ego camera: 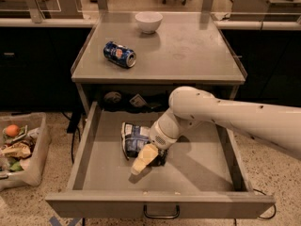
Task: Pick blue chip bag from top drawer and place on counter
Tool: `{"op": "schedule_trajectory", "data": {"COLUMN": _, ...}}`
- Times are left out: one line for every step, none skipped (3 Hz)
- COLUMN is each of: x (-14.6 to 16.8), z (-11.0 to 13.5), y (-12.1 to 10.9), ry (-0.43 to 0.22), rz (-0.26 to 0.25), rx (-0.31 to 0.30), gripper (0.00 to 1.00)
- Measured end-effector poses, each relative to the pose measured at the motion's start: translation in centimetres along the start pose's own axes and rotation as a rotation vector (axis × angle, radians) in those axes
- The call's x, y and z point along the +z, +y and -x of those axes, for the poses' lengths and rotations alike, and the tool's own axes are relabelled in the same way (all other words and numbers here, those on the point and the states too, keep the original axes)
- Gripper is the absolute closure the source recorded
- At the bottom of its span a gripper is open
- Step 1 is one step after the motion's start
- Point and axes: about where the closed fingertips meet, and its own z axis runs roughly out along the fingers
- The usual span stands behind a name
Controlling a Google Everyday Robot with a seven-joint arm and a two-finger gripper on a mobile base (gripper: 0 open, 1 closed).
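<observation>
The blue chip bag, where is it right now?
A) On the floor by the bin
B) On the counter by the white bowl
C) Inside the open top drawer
C: the blue chip bag lies on the bottom of the open top drawer, with the gripper down on it; the counter holds only a soda can and a bowl.

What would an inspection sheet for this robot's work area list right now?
Surface: counter, grey metal, carrying two loose items.
Job's things: blue chip bag lies crumpled in the open top drawer; not yet on the counter.
Clutter: soda can on its side and white bowl, both on the counter.
Grippers: gripper is down inside the drawer, at the bag's near edge.
Cables: what looks like a dark cable on the floor by the drawer's front corner.
Surroundings: bin of food scraps on the floor beside the drawer.
</observation>
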Motion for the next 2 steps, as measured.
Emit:
{"op": "schedule_trajectory", "data": {"x": 0.1, "z": 0.2, "y": 0.0, "ry": 0.001, "rz": -0.011, "rx": -0.002, "gripper": 0.00}}
{"op": "schedule_trajectory", "data": {"x": -0.4, "z": 1.7, "y": -0.3, "ry": -0.015, "rz": -0.086, "rx": -0.017, "gripper": 0.00}}
